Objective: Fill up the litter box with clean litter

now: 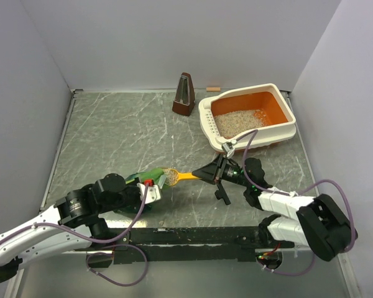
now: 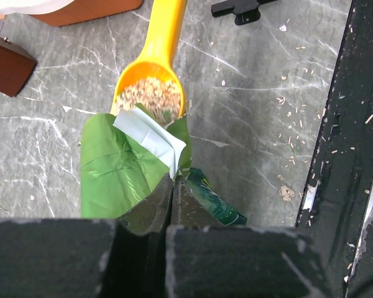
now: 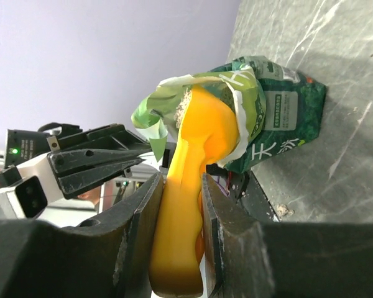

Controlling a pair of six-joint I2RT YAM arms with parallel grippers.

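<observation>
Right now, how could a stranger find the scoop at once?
Look at the cream-white plastic litter box with orange inside at the far right of the grey marbled table. Towards the near edge, the yellow-orange plastic scoop runs from the right fingers to the crinkly green bag. Nothing else is bright yellow.

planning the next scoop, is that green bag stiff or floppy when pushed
Probably floppy: the green bag is creased, its mouth draping over the scoop. It likely sags or tips if the left gripper, shut on its edge, released it. Loose litter in the scoop suggests shifting contents.
</observation>
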